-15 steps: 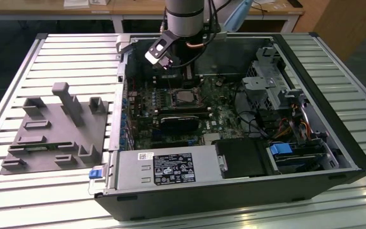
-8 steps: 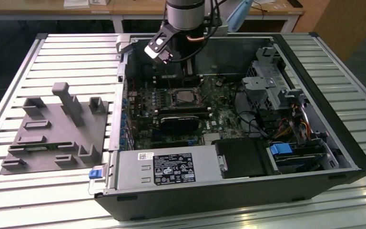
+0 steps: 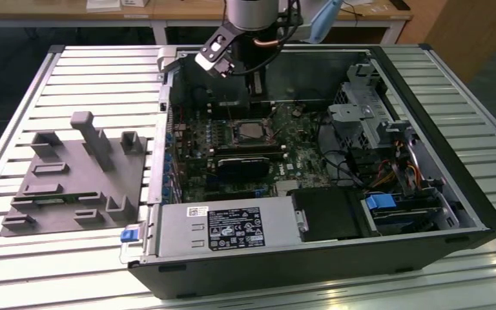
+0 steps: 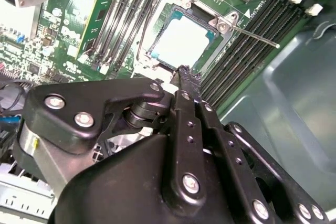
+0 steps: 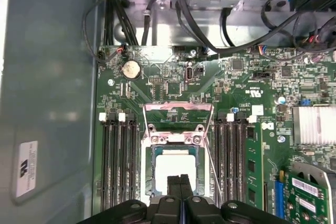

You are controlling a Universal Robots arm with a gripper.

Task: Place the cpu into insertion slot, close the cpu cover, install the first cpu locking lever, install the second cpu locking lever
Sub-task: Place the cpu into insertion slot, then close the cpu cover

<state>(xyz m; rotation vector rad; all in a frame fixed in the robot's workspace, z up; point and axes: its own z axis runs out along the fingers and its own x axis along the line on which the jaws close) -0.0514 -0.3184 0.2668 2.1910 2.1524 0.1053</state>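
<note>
Gripper [image 4: 185, 75] clenched, fingertips together w/ nothing between, at the edge of the insertion slot [image 3: 230, 131]. The cpu [image 5: 173, 169] sits in the slot, cpu cover [image 5: 174, 139] still open; one lever rod [image 4: 254, 36] sticks out sideways.

Little print is legible. Labels present: black label [image 3: 235, 229] and white label [image 3: 197, 210] on the power supply [image 3: 177, 237]; white sticker [image 5: 25, 169] on the case wall [image 5: 52, 77]; card label [image 5: 307, 186] on the card [image 5: 315, 209]. The cpu [image 5: 173, 166] top shows no readable marking.
</note>
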